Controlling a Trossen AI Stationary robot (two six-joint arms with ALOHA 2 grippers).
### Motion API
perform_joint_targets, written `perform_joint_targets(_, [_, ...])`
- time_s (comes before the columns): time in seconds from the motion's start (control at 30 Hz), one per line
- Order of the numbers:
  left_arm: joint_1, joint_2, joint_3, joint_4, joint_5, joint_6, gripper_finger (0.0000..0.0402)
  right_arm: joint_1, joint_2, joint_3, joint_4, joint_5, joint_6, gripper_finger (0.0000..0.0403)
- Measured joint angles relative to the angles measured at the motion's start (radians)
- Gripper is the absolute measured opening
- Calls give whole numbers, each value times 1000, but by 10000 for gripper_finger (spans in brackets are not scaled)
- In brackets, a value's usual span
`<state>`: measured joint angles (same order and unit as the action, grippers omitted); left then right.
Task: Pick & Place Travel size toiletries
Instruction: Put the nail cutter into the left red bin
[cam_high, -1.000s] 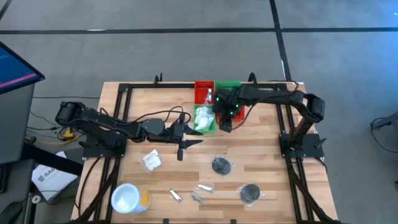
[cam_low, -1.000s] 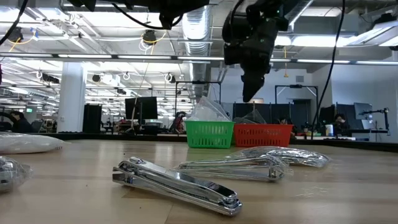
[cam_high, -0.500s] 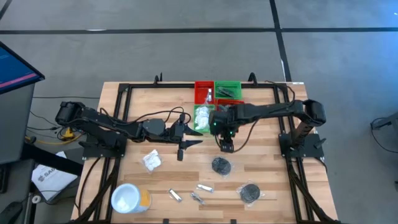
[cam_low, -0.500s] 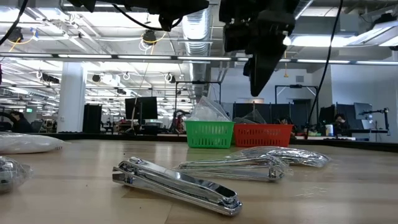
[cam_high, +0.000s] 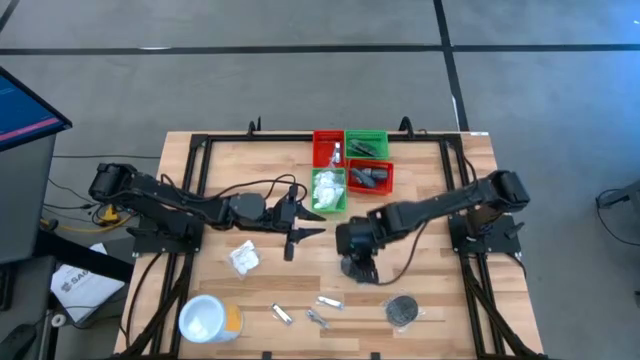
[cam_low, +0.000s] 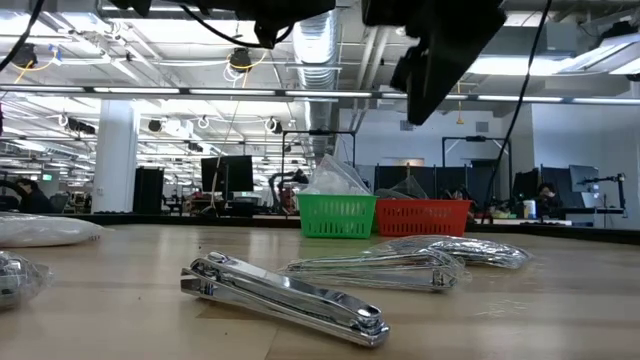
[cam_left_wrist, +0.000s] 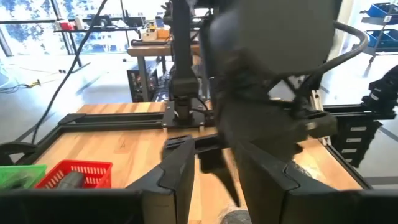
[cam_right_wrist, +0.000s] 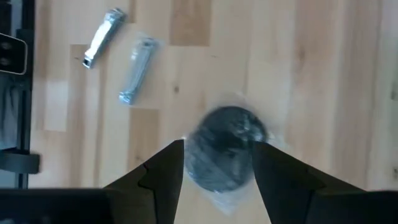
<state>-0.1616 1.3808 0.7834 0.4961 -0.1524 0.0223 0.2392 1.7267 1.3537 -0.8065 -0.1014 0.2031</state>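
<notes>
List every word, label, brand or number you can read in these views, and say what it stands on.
No text can be read with certainty.
White sheet on the floor left of the table: dark print, too small to read.
Monitors in the room behind, low view: no legible text.
Wrapped black disc, nail clippers, red bin and green bin: no print visible.

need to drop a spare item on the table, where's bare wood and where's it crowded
Bare wood lies right of the red and green plastic bins, toward the table's back right corner. Crowded along the front: white round tub, silver nail clippers, wrapped black disc, and beneath the right gripper.
</notes>
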Motion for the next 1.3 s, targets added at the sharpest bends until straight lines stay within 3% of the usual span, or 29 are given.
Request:
perform_joint_targets(0.37, [-67,0,0,0,0,-4,114,204,1,0,87,180,172,178])
perform_joint_targets(0.67, [-134,0,0,1,1,-4,114,336,88,-5,210,288,291,172])
perform_joint_targets(0.97, [-159,0,-3,-8,1,-3,114,385,237,1,360,365,344,159])
perform_joint_targets(1.3, [-156,0,-17,-9,0,-3,114,368,272,3,387,387,382,139])
